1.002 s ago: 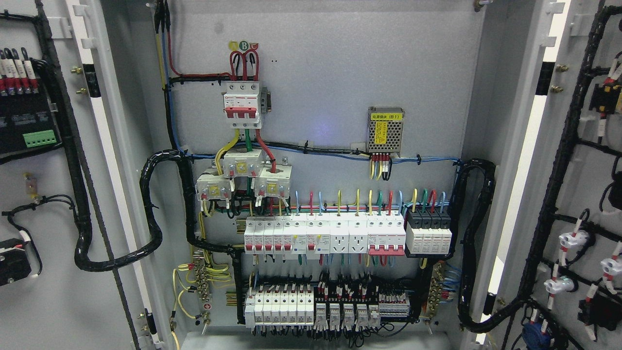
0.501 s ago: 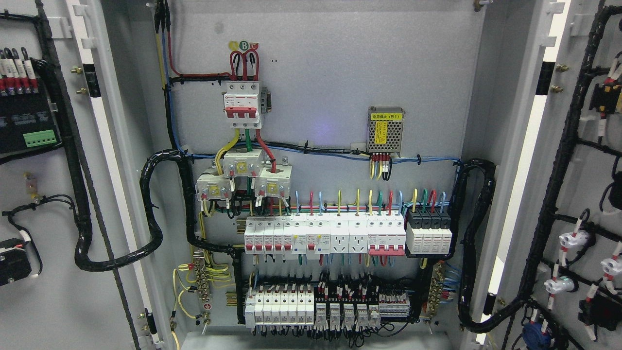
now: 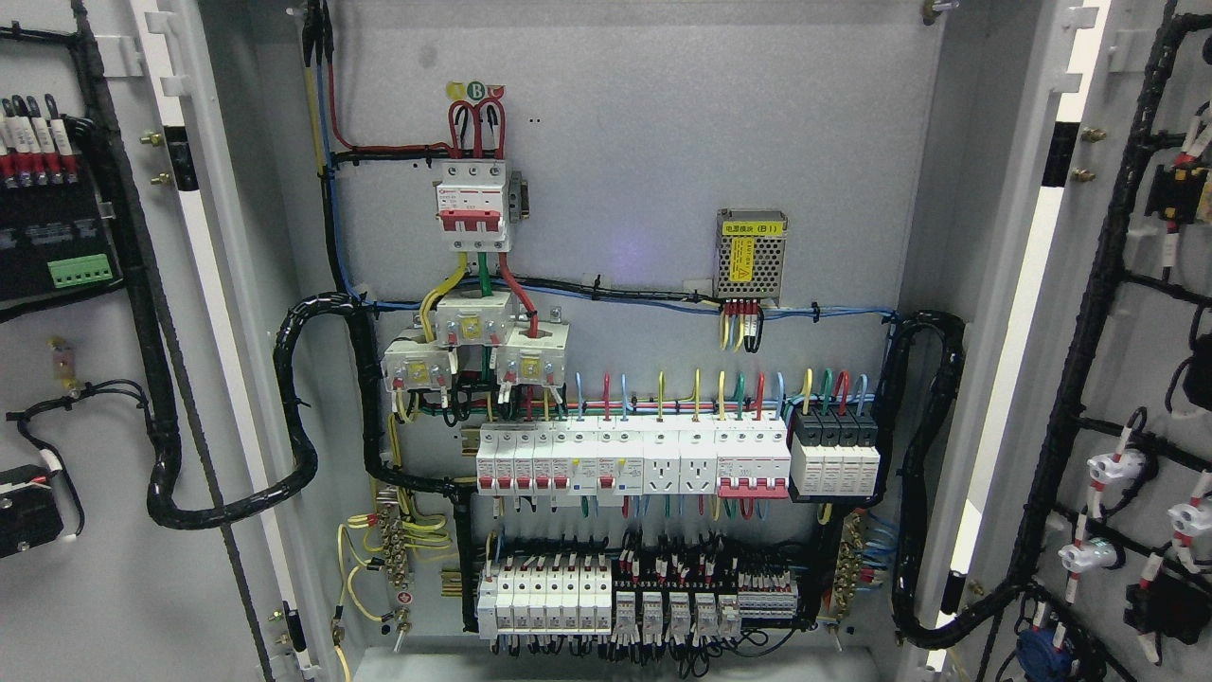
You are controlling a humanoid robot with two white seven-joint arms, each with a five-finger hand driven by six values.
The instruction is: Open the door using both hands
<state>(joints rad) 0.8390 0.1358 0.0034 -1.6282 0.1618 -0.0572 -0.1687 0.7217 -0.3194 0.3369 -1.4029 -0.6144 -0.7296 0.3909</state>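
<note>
Neither of the robot's hands nor any arm shows in the head view, so the state of the fingers cannot be told.

The left door [image 3: 104, 587] of the electrical cabinet stands swung wide open at the picture's left edge, its inner face turned to the camera. On it sit a black module with a green terminal strip [image 3: 80, 272] near the upper left and a black wire loom [image 3: 156, 379] running down its right side. Its hinged edge meets the cabinet frame [image 3: 222, 313], a pale upright strip.

Between the two doors the cabinet's grey back panel [image 3: 663, 123] lies fully exposed, bare across its upper middle. A red-handled main breaker [image 3: 471, 204] hangs near the upper left of the panel, with three white current transformers [image 3: 473, 346] just below it. A thick black corrugated conduit [image 3: 294, 417] loops along the panel's left edge. A small meshed power supply [image 3: 751, 253] with a yellow label sits right of centre. Lower down, a row of white breakers [image 3: 630, 459] spans the panel, ending in a black-topped block [image 3: 833, 450]; a second row of breakers and relays [image 3: 606, 592] runs along the bottom edge. Another black conduit [image 3: 923, 474] curves down the panel's right edge.

The right door [image 3: 1150, 379] is likewise swung wide open at the picture's right edge, its inner face carrying black looms and white lamp backs [image 3: 1117, 469].
</note>
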